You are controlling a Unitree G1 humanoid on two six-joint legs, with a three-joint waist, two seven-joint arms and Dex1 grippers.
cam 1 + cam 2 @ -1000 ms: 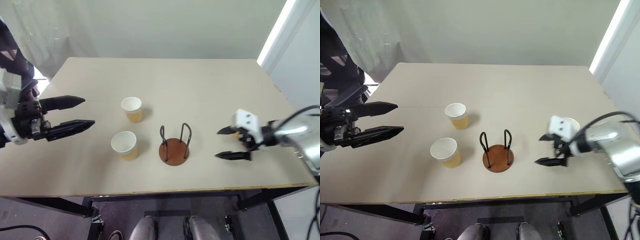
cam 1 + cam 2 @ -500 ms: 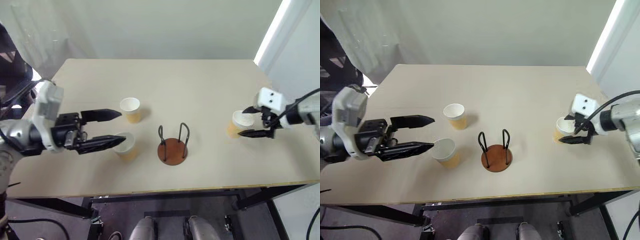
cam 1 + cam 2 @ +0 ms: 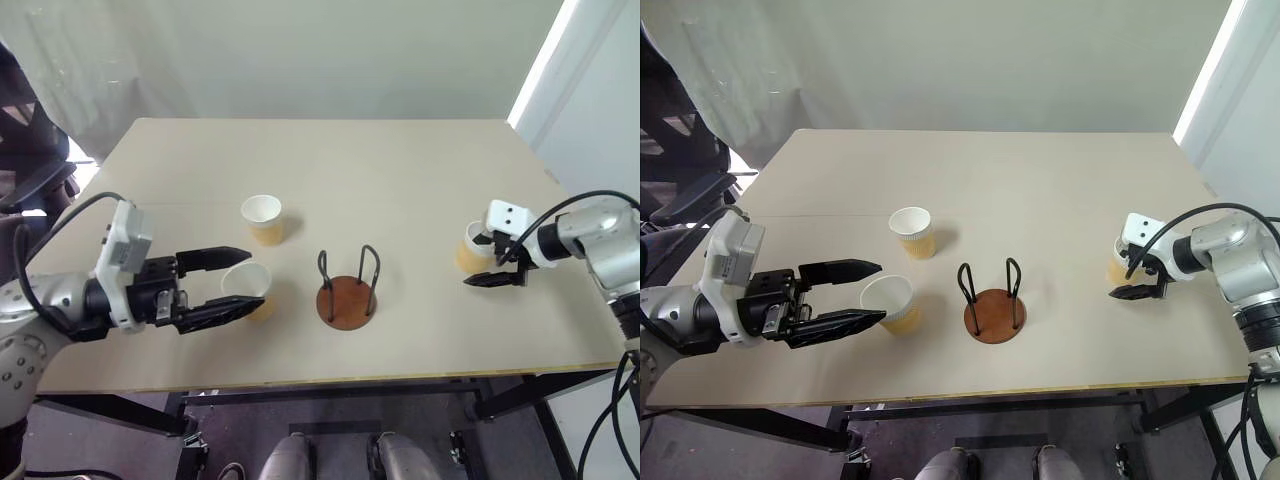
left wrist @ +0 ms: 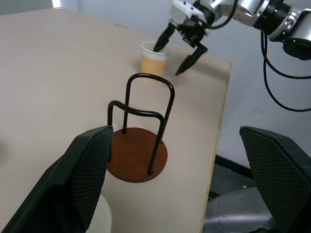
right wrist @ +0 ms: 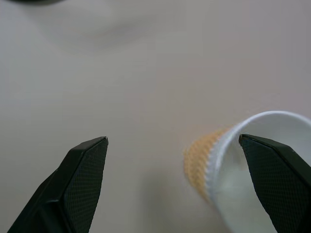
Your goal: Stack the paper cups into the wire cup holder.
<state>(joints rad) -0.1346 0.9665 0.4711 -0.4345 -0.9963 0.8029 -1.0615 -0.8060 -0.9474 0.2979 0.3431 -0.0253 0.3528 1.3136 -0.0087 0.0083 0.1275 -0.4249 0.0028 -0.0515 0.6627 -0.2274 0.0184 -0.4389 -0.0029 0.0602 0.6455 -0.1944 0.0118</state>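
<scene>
Both tools are standing wide open, gripping nothing. Left tool [image 3: 232, 285] is flanking the near paper cup [image 3: 889, 302] on the desk [image 3: 400, 180]; right tool [image 3: 489, 260] is straddling the right cup [image 3: 470, 250]. Between them the wire cup holder [image 3: 347, 298] is sitting empty, with a third cup [image 3: 264, 219] standing behind.

Standing mid-frame on the table [image 3: 400, 170], the wire cup holder [image 3: 347, 293], its two loops blocking any low sideways pass. Crowding the left approach, two paper cups [image 3: 263, 218], the nearer one sitting between the spread fingers of the left end effector [image 3: 232, 284]. Lying bare, the far part of the table. Occupying the right edge, a third cup beside the wide-spread right end effector [image 3: 486, 263].
</scene>
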